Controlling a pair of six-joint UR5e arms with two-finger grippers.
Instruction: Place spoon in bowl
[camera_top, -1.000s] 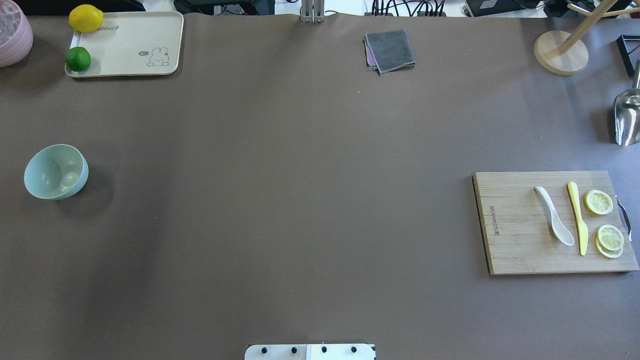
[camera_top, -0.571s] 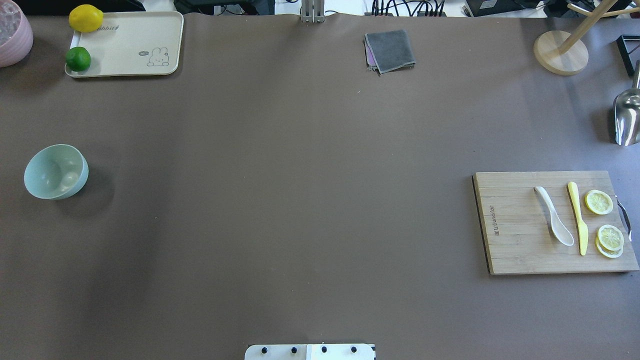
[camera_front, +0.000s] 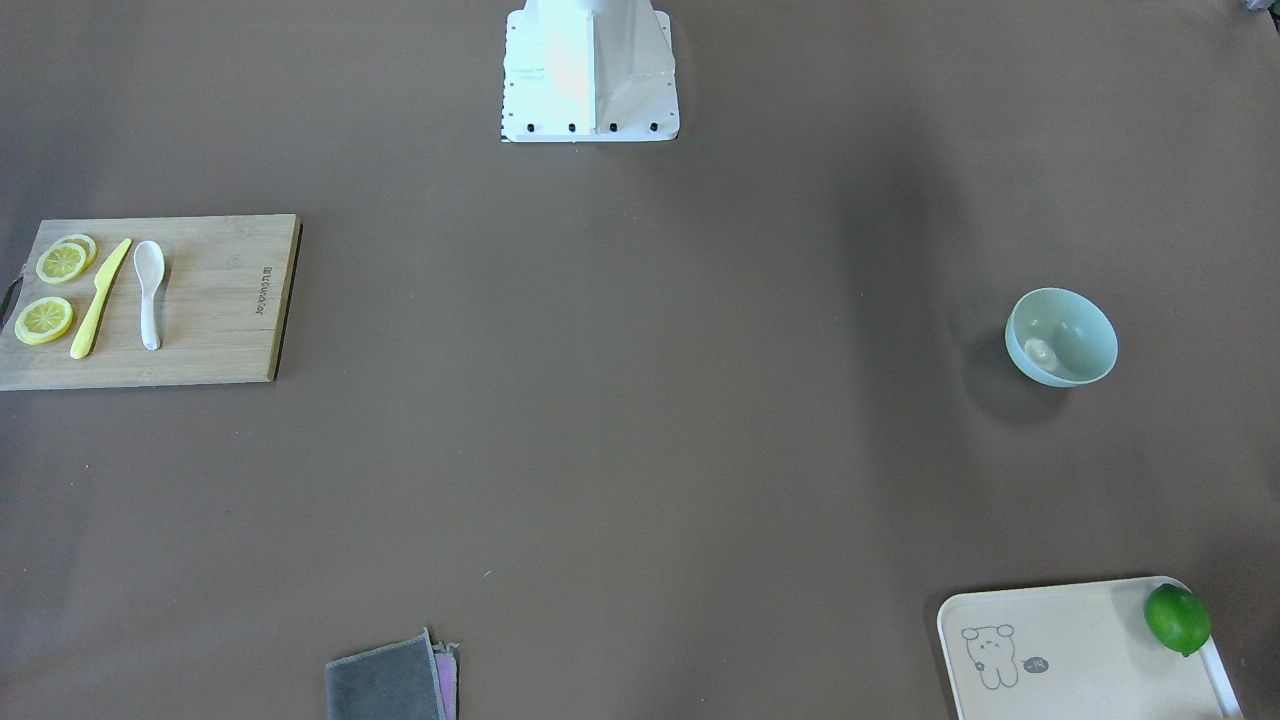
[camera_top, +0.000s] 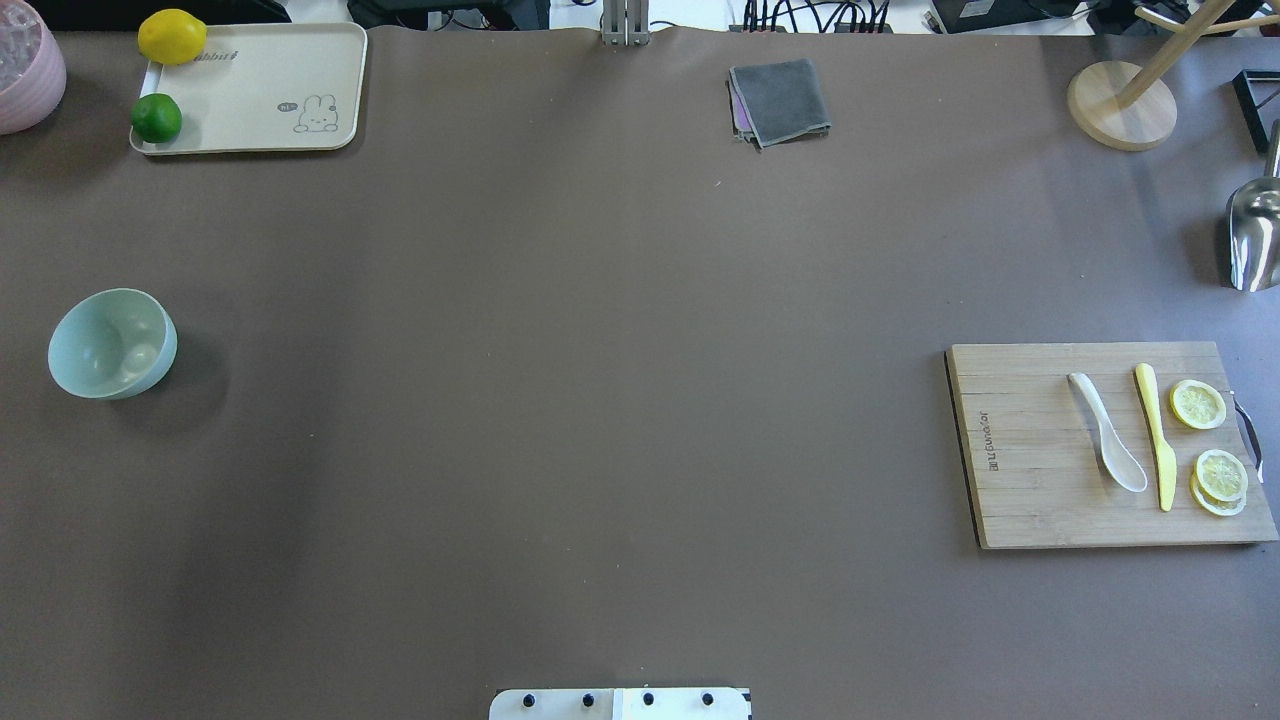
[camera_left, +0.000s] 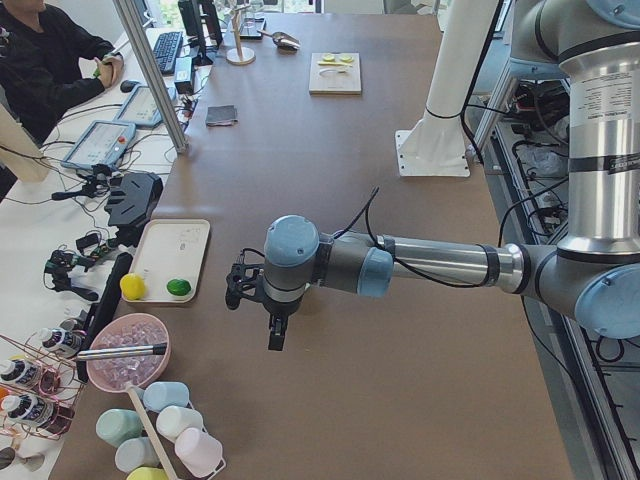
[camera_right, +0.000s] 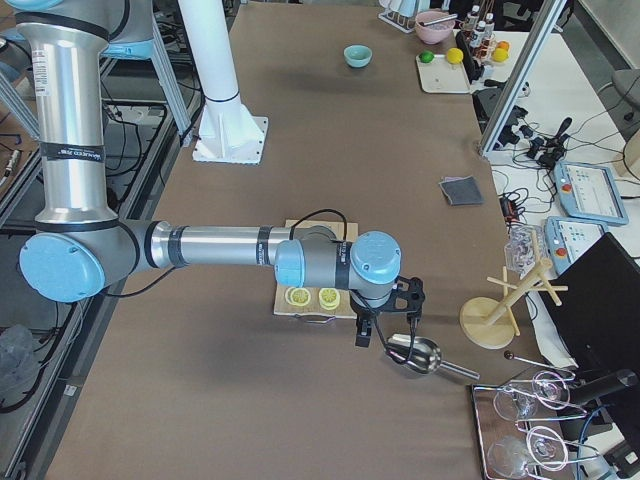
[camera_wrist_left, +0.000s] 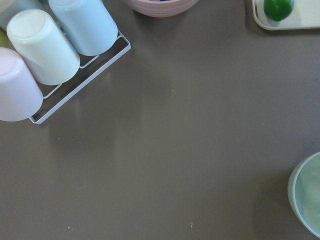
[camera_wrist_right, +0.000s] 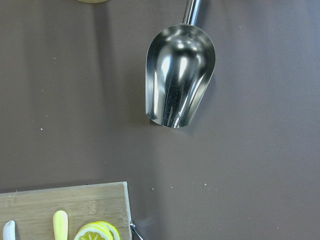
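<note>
spoon (camera_top: 1108, 432) lies untouched on the cutting board (camera_top: 1030, 470) beside the knife (camera_top: 1153, 436), well apart from the bowl (camera_top: 166, 352). everything's left to do. left gripper (camera_left: 270, 322) and right gripper (camera_right: 385, 324) hang high; can't tell if open.

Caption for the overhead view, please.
White soup spoon lies on the bamboo cutting board at right; the mint-green bowl sits far left.

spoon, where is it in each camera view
Front-facing: spoon far left, on the cutting board.
Overhead: right side, on the board beside the yellow knife.
Exterior left: too small to tell.
Exterior right: hidden behind the right arm.
Left wrist: not in it.
Right wrist: tip at bottom-left edge.
Shared landmark: the cutting board.
</note>
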